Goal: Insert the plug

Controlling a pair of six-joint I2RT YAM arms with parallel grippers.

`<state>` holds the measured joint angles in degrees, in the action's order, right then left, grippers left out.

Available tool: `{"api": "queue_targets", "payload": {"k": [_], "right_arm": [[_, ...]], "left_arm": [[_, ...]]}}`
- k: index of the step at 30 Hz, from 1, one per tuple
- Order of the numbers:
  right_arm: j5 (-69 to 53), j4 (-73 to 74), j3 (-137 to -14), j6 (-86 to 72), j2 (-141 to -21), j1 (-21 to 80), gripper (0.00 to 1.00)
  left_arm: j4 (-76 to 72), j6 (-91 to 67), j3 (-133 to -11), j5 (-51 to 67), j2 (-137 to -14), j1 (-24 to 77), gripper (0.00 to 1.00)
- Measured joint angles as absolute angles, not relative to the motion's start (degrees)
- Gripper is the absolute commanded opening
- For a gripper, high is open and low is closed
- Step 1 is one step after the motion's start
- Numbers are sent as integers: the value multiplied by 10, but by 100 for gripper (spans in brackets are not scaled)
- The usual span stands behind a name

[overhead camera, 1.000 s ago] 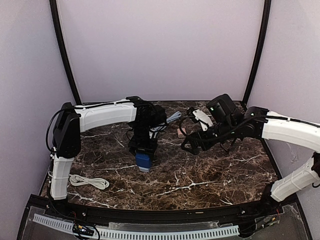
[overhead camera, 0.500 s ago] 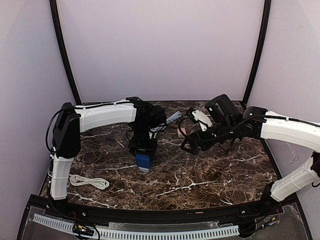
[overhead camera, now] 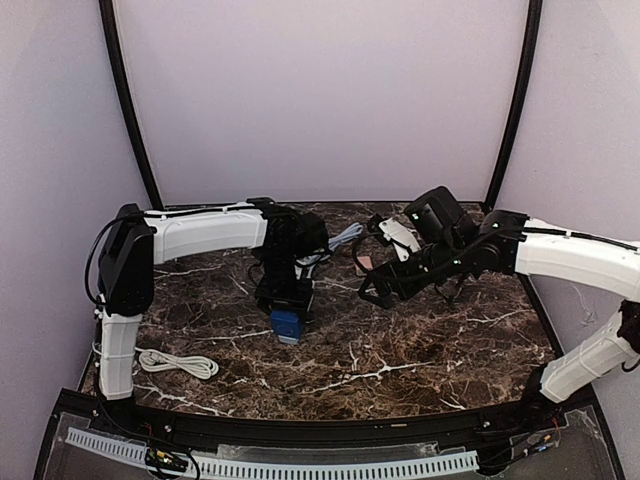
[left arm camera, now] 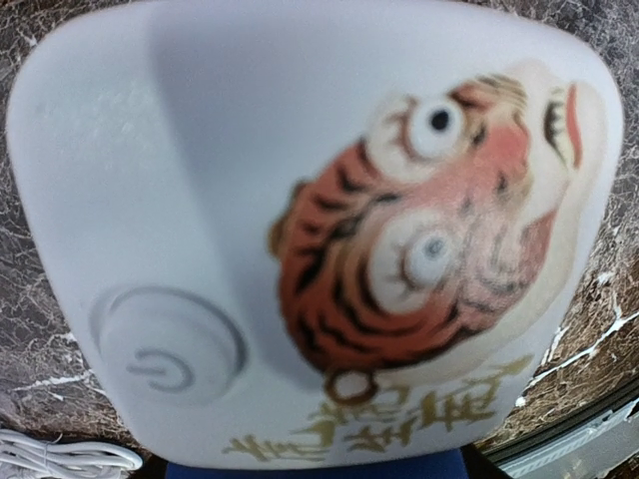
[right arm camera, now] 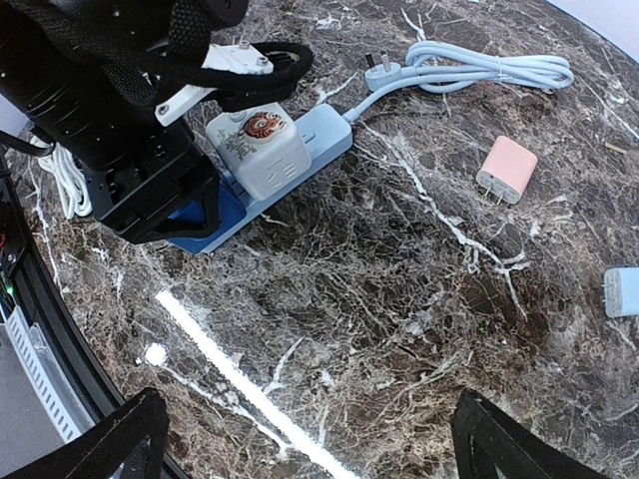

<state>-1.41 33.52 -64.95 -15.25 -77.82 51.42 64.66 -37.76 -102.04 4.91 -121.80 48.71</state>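
A white cube with a tiger-mask print and a power button fills the left wrist view. In the right wrist view the cube sits on top of a light-blue power strip with a dark blue plug at its end. My left gripper reaches down over the strip and is shut on the dark blue plug; its fingers are hidden in its own view. My right gripper hovers open over bare marble to the right of the strip, nothing between its fingers.
A pink charger lies on the marble table right of the strip, and a pale blue plug shows at the frame edge. The strip's bundled cable lies behind. A white coiled cable rests at front left.
My right arm has shifted slightly left, toward the strip. The left gripper and the plug have not visibly moved.
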Motion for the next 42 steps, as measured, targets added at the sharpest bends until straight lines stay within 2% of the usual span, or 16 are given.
{"api": "queue_targets", "payload": {"k": [21,29,32,33,34,35,37,38,39,41,42], "right_arm": [[-14,335,-649,-148,-790,514,99],[-14,335,-649,-142,-782,514,99],[-12,335,-649,-140,-780,514,99],[-12,336,-649,-140,-779,514,98],[-12,335,-649,-140,-778,514,99],[-12,336,-648,-140,-775,514,99],[-12,336,-648,-140,-771,514,99],[-12,336,-647,-140,-768,514,99],[-12,336,-647,-140,-767,514,99],[-12,336,-645,-141,-763,514,99],[-12,336,-644,-141,-762,514,99]], "left_arm": [[649,-386,-1025,37,-1219,490,4],[656,-388,-1032,33,-1223,493,11],[656,-389,-1032,29,-1223,495,23],[656,-390,-1032,28,-1223,495,35],[656,-390,-1032,27,-1223,495,41],[657,-391,-1032,26,-1223,496,51],[658,-392,-1034,23,-1223,498,65],[659,-392,-1035,21,-1223,498,69],[660,-394,-1036,17,-1223,499,82],[659,-395,-1039,-2,-1224,500,95],[660,-399,-1043,-13,-1225,498,97]]}}
